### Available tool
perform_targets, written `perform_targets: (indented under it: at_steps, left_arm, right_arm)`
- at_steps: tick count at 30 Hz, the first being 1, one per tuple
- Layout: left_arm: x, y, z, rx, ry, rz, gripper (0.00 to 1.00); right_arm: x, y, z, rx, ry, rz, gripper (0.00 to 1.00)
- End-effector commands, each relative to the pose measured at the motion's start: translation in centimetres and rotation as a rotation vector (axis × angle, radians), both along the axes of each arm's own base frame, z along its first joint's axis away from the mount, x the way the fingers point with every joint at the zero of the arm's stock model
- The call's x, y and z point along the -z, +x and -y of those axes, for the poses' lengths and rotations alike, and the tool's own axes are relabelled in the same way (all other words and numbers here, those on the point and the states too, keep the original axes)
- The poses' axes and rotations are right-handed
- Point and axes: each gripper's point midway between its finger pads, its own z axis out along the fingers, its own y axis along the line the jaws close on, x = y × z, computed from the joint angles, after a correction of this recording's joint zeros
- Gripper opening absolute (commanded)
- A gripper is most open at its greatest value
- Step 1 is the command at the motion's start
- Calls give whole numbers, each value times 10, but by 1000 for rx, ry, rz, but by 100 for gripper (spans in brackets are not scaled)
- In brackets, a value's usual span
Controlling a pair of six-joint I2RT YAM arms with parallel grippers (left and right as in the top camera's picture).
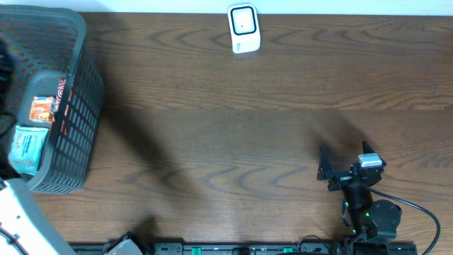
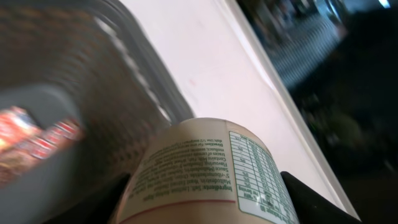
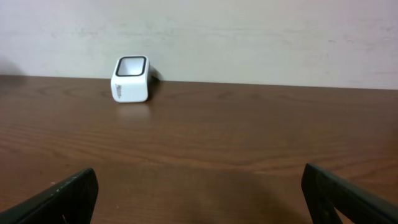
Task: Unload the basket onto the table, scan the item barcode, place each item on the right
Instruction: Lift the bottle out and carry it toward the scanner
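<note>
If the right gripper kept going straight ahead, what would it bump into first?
Probably nothing on the table. The open right gripper faces bare table; the white scanner sits off to its left, so it would likely miss that and reach the pale wall behind.

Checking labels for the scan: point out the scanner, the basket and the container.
scanner (image 1: 243, 27), overhead view, its framed window.
basket (image 1: 78, 120), overhead view, its right mesh wall.
container (image 2: 205, 180), left wrist view, its printed label.

We see a dark brown wood-grain worktop (image 1: 233, 142) meeting a plain, pale wall (image 3: 249, 37) at its far edge. Soft, blurred shadows lie across parts of the wood.
</note>
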Motion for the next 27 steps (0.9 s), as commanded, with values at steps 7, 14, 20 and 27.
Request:
perform_targets:
  at_steps: [7,14,20,27]
  left_arm:
    - [56,51,141,373,-23,-208,67]
    - [142,64,206,344,-29,-532,67]
    - [210,66,243,246,-66,-752,67]
    - [286,67,279,123,-182,-952,67]
  right_arm:
    - [1,0,-2,-10,10,-4,99]
    - [1,0,-2,-10,10,-4,99]
    - [1,0,-2,-10,10,-4,99]
    - [1,0,-2,-10,10,-4,99]
